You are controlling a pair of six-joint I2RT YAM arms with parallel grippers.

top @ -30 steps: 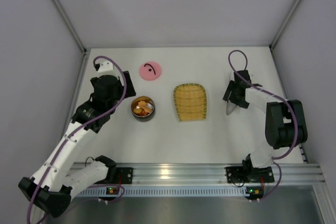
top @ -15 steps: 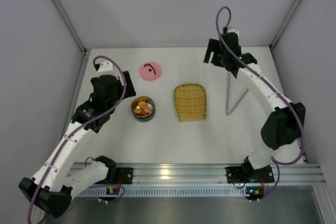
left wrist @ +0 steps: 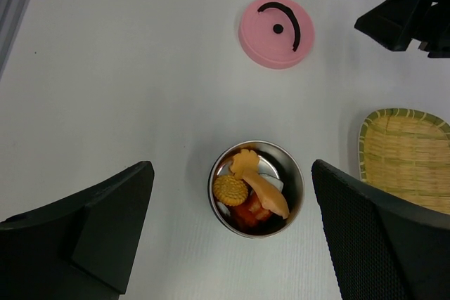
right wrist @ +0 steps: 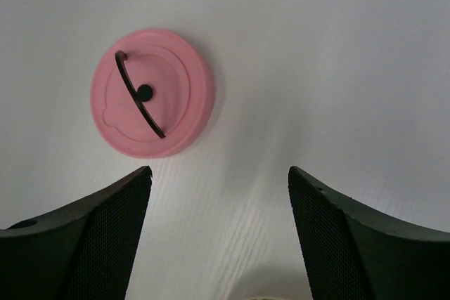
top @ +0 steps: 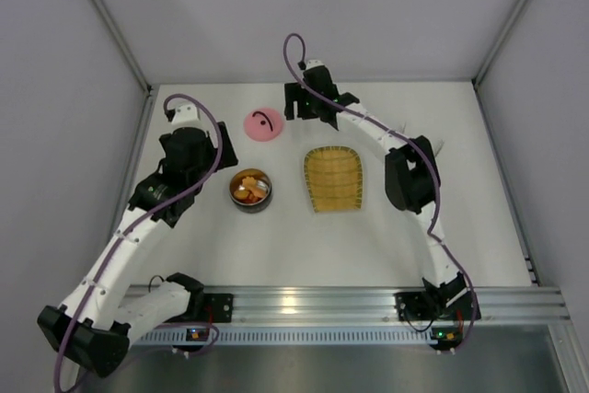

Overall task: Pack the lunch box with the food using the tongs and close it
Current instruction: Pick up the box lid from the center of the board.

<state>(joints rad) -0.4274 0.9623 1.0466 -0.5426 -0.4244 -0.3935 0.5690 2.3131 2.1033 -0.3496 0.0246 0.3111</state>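
Lunch box (top: pixel 250 190) (filled) near tray (top: pixel 333 179) edge; lid (top: pixel 263 124) apart

White tabletop (top: pixel 276 246), matte and evenly lit, enclosed on three sides by plain pale grey panels: rear wall (top: pixel 313 6), left wall (top: pixel 55 89), right wall (top: pixel 557 117). Thin metal strips (top: pixel 109 20) run along the two rear corners. A ribbed aluminium rail (top: pixel 322 295) spans the near edge and carries a bright glare spot. A dull grey surface (top: pixel 322 365) lies below it.

Steel lunch box (left wrist: pixel 294 170) open, orange, yellow, red food (left wrist: pixel 256 189) inside, pink lid (left wrist: pixel 275 31) flat nearby
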